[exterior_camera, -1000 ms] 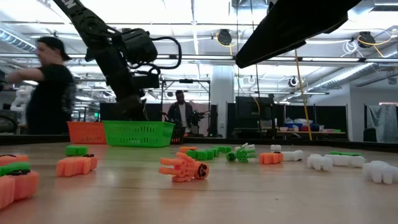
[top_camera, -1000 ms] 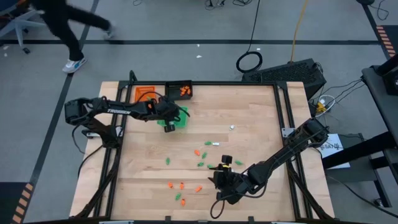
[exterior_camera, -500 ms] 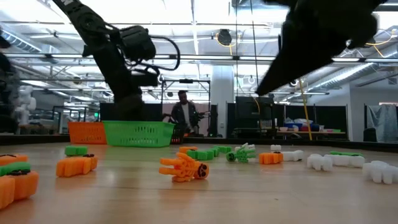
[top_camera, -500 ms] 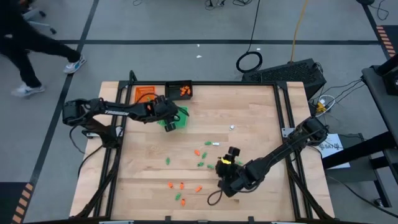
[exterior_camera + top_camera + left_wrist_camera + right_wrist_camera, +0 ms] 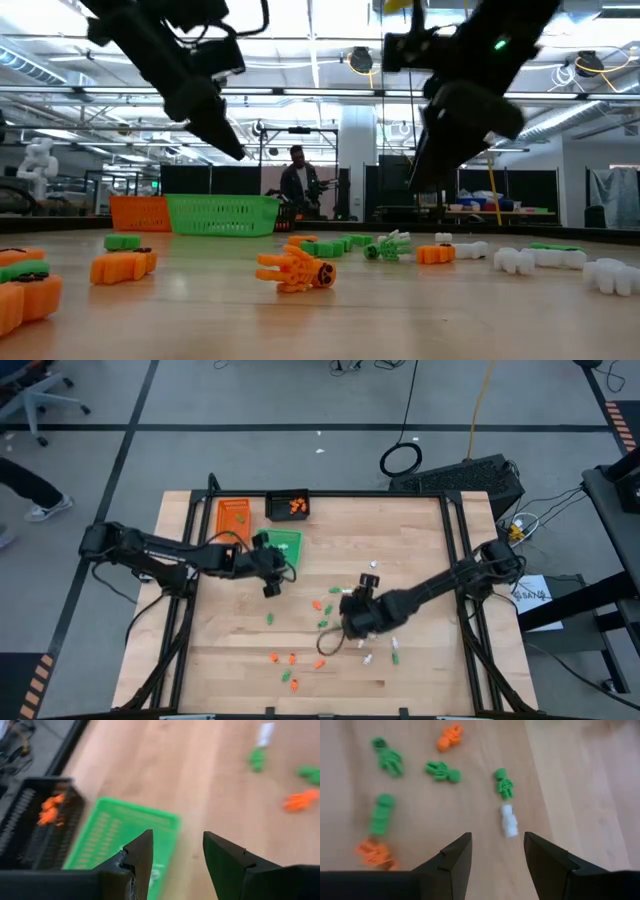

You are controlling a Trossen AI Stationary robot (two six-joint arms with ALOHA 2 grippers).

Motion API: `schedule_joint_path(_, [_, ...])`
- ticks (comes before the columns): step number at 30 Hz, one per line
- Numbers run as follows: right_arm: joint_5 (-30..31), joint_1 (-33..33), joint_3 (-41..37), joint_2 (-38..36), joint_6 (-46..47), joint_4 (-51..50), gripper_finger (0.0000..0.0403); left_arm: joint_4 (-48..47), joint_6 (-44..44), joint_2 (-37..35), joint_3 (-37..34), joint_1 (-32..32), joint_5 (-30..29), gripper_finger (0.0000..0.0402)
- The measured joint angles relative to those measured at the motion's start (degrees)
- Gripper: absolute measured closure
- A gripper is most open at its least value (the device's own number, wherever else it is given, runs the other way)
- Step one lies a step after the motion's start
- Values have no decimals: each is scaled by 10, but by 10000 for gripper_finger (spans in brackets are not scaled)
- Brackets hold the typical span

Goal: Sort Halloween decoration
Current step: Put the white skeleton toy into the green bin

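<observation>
The Halloween decoration is many tiny orange, green and white pieces lying loose on the wooden table, such as an orange piece [image 5: 318,603] and a green piece [image 5: 270,618]. My left gripper [image 5: 271,584] hangs open above bare wood, just on the near side of the green tray [image 5: 285,543]; nothing is between its fingers [image 5: 177,837]. My right gripper [image 5: 346,620] hangs open over the middle cluster, above a white piece [image 5: 509,820] and a green skeleton [image 5: 503,783]. In the low view both grippers, left [image 5: 225,140] and right [image 5: 430,175], are well clear of the table.
An orange tray [image 5: 233,512] and a black tray [image 5: 288,505] with orange pieces in it stand at the far left, beside the green tray. More pieces lie near the front edge, such as an orange one [image 5: 292,657]. A person [image 5: 298,185] stands in the room behind.
My left gripper has risen out of the green tray and drawn back toward the table's near edge. My right gripper has swung from near the front edge toward the far edge, over the middle cluster, tipping further down. The pieces lie as before.
</observation>
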Motion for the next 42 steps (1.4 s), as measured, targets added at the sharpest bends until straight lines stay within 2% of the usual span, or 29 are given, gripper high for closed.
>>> schedule_joint_path(3, [-37, -34, -11, 0, -36, 21, 238, -3, -32, 1, 0, -45, -10, 233])
schedule_joint_path(11, [-118, -100, -61, 0, -98, 113, 238, -21, -99, 7, 0, -153, -79, 233])
schedule_joint_path(28, [-156, -133, -137, -2, -107, 211, 242, -16, -177, 7, 0, -251, -137, 233])
schedule_joint_path(32, [-163, -134, -147, -3, -101, 223, 275, -3, -177, 7, 0, -263, -147, 233])
schedule_joint_path(39, [-167, -134, -151, -2, -93, 234, 383, 35, -179, 8, 0, -279, -158, 233])
schedule_joint_path(42, [-164, -130, -151, -2, -86, 234, 392, 41, -179, 8, 0, -284, -172, 233])
